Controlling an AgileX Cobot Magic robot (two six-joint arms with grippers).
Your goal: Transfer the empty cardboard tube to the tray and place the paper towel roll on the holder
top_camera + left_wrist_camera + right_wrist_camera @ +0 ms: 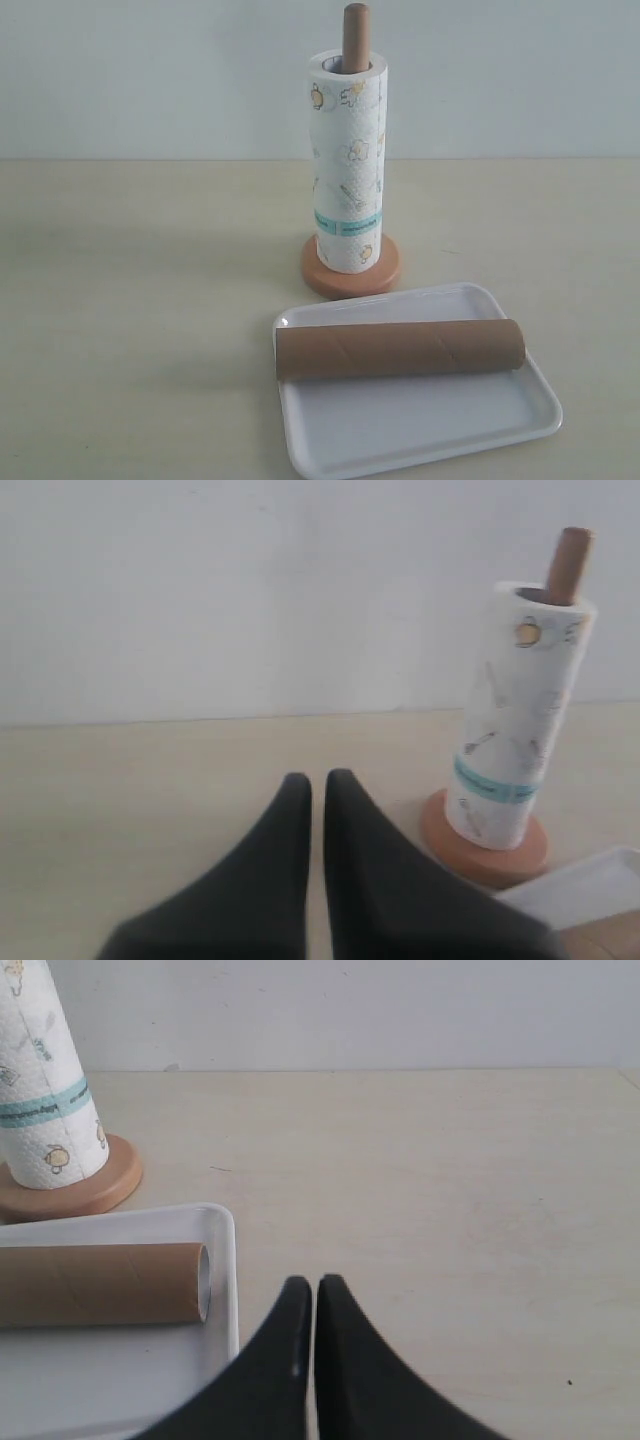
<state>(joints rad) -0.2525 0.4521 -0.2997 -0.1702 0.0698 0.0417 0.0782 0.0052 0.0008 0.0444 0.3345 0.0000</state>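
Nearest in the exterior view, the white tray (420, 440) is seen lying flat on the pale table (130, 300), and the empty cardboard tube (400, 348) is laid on its side across the far half of the tray, running from the left rim to the right rim. Just behind the tray, the wooden holder (388, 272) is set upright on the table, and the paper towel roll (348, 170) is seated on it: the pole is passed through the core, its rounded top is left showing above the roll, and the bottom of the roll is rested on the disc base. A teal band is seen around the lower part of the roll. Behind, a plain pale wall is seen. Neither claw is shown in the exterior view. In the left wrist view, the left claw (318, 780) is seen closed, its black fingers brought nearly together with nothing between them, and it is held over bare table, well apart from the holder beyond it. In the right wrist view, the right claw (313, 1285) is likewise closed and empty, held just beside the tray's rim, with the tube's open end lying just inside that rim.
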